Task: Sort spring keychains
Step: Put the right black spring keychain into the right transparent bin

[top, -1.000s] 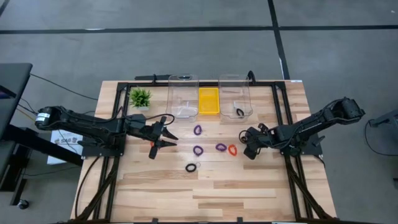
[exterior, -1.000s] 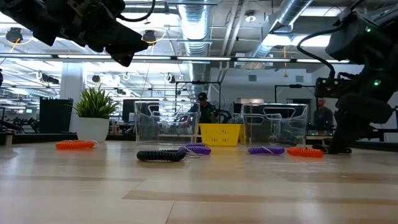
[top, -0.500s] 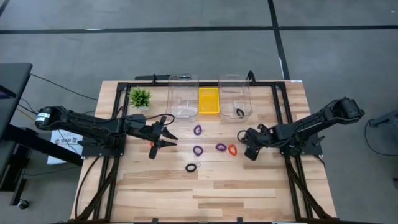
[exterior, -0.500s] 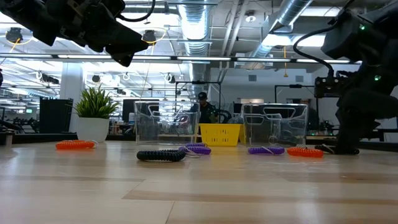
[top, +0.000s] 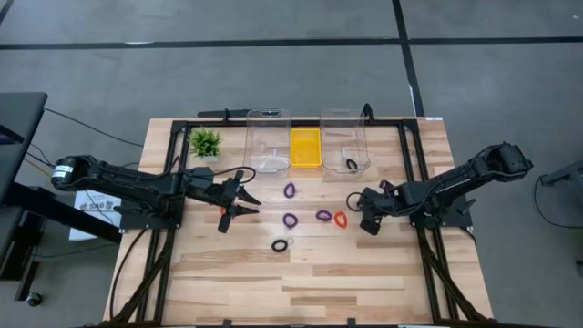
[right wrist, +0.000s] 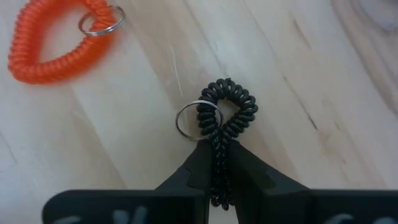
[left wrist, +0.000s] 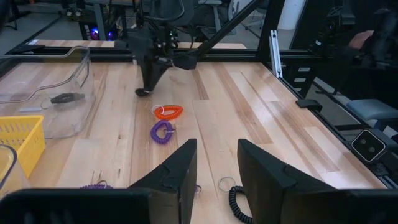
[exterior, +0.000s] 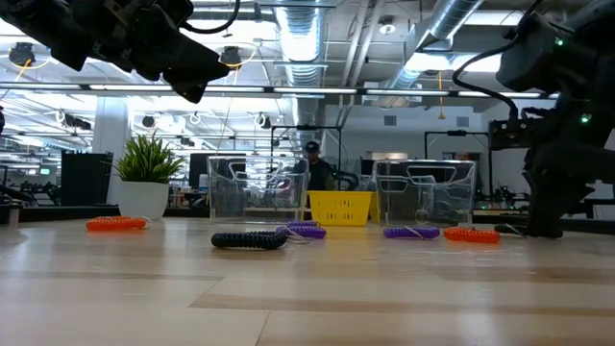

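**Right gripper pinching a black keychain near the table's right side**

Right wrist view gave me the clearest read: the right gripper point(right wrist: 219, 163) had its fingers closed on the tail of a black spring keychain point(right wrist: 222, 118), whose coiled loop and metal ring lay against the wood. Just beside it, toward the table's middle, lay a red-orange keychain point(right wrist: 53, 45).

From the high view I placed the right gripper point(top: 366, 211) low over the table point(top: 364, 282), right of centre, with the red-orange keychain point(top: 340, 220) and a purple keychain point(top: 323, 216) just beside it. Two more purple keychains point(top: 290, 190) lay nearer the middle, one toward the far edge and one behind the loose black keychain point(top: 280, 245), which sat closest to the near edge.

Along the far edge stood two clear bins point(top: 268, 141) with a yellow basket point(top: 305, 148) between them; the right-hand bin held a dark ring, probably another black keychain, though I could not be sure from above.

My left gripper point(top: 244, 201) hung over the left part of the table, fingers parted and empty in the left wrist view. An orange keychain point(top: 222, 219) lay just by it, and the small green plant point(top: 206, 141) stood near the far left corner.
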Controlling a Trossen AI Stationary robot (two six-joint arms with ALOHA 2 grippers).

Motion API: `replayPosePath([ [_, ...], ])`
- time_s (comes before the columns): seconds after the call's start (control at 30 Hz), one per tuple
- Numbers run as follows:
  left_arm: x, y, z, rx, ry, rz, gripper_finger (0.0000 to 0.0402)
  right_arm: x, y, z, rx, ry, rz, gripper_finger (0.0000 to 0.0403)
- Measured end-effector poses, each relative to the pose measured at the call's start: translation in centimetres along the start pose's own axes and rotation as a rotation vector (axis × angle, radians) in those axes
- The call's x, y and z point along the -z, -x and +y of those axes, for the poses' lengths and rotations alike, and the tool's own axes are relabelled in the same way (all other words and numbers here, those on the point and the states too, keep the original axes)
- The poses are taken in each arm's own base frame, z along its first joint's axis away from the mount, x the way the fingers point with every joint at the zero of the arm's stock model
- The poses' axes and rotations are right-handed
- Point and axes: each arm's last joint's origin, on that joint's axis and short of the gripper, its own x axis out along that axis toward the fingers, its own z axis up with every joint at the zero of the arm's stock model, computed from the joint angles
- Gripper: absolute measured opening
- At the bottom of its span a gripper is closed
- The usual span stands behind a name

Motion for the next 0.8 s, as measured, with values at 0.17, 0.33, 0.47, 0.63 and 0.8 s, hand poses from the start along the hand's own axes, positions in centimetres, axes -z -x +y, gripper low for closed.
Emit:
replayPosePath([
  [0.17,0.0,0.0,0.0,0.000,0.000,0.000,0.0113,-0.3,0.3,0.2,0.009,0.004,-0.021,0.0019],
  [0.33,0.0,0.0,0.0,0.000,0.000,0.000,0.0113,-0.4,0.6,0.6,0.003,0.021,-0.040,0.0027],
  [0.47,0.0,0.0,0.0,0.000,0.000,0.000,0.0113,-0.7,1.1,1.0,0.016,0.039,-0.059,0.0022],
  [0.63,0.0,0.0,0.0,0.000,0.000,0.000,0.0113,-1.2,1.9,1.7,0.023,0.072,-0.110,0.0022],
  [0.8,0.0,0.0,0.0,0.000,0.000,0.000,0.0113,-1.6,2.7,2.5,0.023,0.116,-0.160,0.0027],
])
